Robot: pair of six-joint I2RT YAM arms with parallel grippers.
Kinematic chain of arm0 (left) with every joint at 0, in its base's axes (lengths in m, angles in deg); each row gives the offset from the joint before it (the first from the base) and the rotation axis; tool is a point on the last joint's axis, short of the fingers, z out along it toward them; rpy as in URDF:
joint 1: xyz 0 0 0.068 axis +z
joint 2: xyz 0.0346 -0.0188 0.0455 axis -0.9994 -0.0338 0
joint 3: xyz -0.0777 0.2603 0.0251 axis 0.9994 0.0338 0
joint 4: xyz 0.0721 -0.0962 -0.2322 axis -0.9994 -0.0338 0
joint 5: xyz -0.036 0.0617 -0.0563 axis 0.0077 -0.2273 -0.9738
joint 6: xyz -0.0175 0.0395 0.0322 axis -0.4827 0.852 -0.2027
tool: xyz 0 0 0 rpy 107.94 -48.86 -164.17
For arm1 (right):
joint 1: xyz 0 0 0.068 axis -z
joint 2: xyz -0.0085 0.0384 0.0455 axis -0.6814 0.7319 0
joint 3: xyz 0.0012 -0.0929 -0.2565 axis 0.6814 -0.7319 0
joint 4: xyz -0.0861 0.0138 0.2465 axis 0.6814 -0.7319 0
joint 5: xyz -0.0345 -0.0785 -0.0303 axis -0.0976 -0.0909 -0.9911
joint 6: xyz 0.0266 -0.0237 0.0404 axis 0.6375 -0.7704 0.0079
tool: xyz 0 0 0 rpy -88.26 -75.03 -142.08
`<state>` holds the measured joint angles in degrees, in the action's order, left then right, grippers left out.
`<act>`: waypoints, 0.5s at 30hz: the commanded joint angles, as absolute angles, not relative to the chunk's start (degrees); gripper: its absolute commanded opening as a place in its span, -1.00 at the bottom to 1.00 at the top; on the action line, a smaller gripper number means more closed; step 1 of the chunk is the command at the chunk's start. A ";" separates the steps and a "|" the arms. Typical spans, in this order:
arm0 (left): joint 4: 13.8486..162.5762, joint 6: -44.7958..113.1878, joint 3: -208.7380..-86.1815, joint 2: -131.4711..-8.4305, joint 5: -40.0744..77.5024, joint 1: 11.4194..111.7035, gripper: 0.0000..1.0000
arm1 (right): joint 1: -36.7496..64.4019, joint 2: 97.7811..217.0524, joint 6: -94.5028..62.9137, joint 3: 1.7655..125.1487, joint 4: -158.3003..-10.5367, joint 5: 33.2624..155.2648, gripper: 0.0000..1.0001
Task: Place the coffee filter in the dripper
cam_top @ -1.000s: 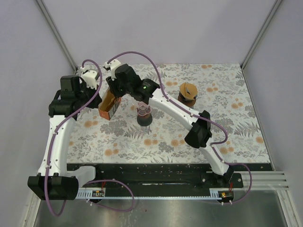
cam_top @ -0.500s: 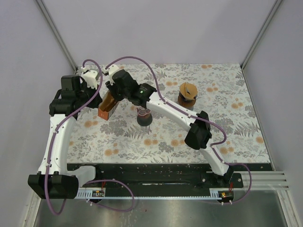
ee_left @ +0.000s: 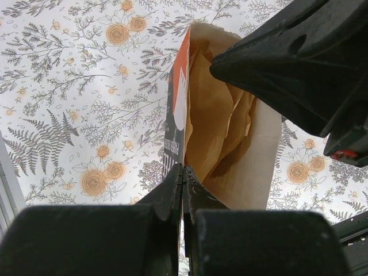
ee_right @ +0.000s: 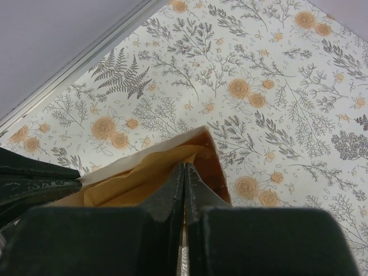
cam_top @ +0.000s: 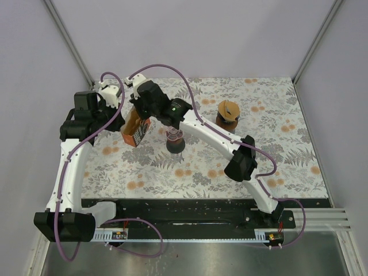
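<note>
Top view: filter box (cam_top: pixel 134 127) tilted, upper left of frame; dripper (cam_top: pixel 175 138) just right of it, near centre.
L gripper (ee_left: pixel 183 175): nearly closed, clamped on box's orange side wall.
R gripper (ee_right: pixel 183 168): fingers pressed together, tips in box mouth at brown coffee filters (ee_right: pixel 138 175); can't tell if one is pinched.
Filters: inside box, none in dripper.
</note>
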<state>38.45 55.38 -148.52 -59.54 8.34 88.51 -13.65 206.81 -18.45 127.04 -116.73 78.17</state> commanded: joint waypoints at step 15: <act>41.90 54.92 -149.03 -59.06 6.15 88.33 -1.00 | -12.68 207.46 -15.23 128.18 -117.39 78.89 -0.38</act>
<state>38.62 55.36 -148.52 -59.54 7.84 88.51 -12.90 206.81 -16.59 125.97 -117.01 78.33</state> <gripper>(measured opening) 0.012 0.311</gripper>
